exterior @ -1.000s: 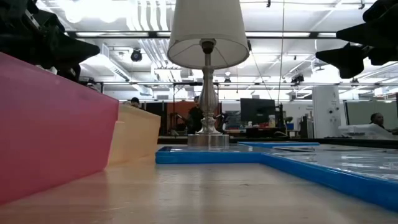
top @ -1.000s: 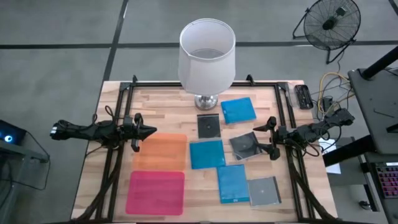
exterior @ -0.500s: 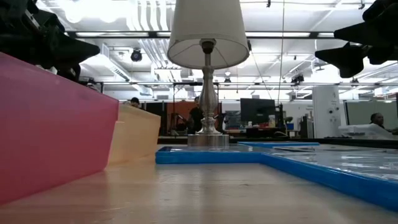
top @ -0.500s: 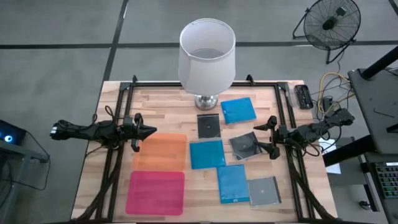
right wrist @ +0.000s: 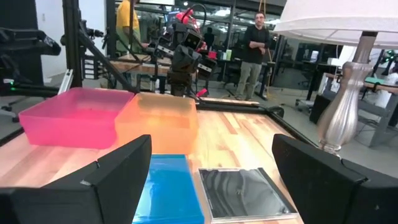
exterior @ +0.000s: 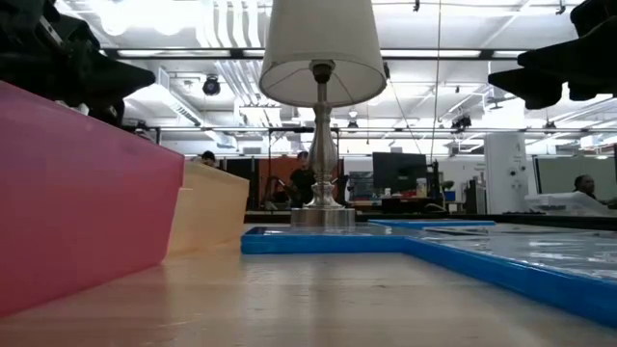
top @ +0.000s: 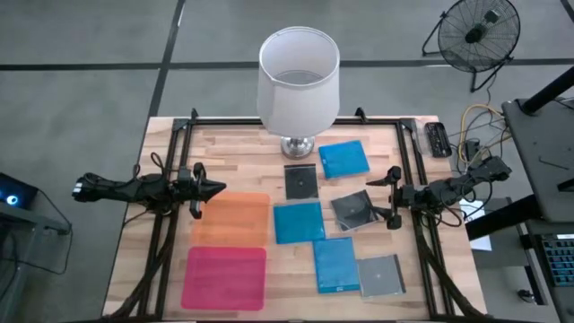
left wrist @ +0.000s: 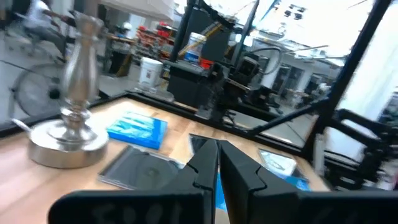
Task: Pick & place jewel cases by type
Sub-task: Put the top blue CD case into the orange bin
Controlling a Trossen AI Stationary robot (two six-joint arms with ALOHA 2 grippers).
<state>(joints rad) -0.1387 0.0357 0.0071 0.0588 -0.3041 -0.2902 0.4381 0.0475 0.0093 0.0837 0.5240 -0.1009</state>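
Several jewel cases lie flat on the wooden table's right half. Three are blue [top: 343, 159] [top: 298, 222] [top: 336, 264]. One is dark [top: 300, 181], one dark and turned askew [top: 356, 211], and one silvery [top: 381, 275]. My left gripper [top: 215, 189] hovers shut at the table's left, above the far edge of the orange bin [top: 230, 218], pointing toward the cases. My right gripper [top: 392, 197] hovers open at the table's right, just beside the askew dark case. In the right wrist view its fingers frame a blue case [right wrist: 166, 190] and a dark case [right wrist: 242, 193], clear of both.
A lamp with a white shade [top: 299, 81] stands on a metal base at the far middle. A pink bin [top: 224, 276] sits next to the orange one at the near left. A black rail frame [top: 170, 152] borders the table. People stand in the room beyond [right wrist: 255, 40].
My right gripper has rolled a little about the line it points along, staying in place and open. Nothing on the table has moved.
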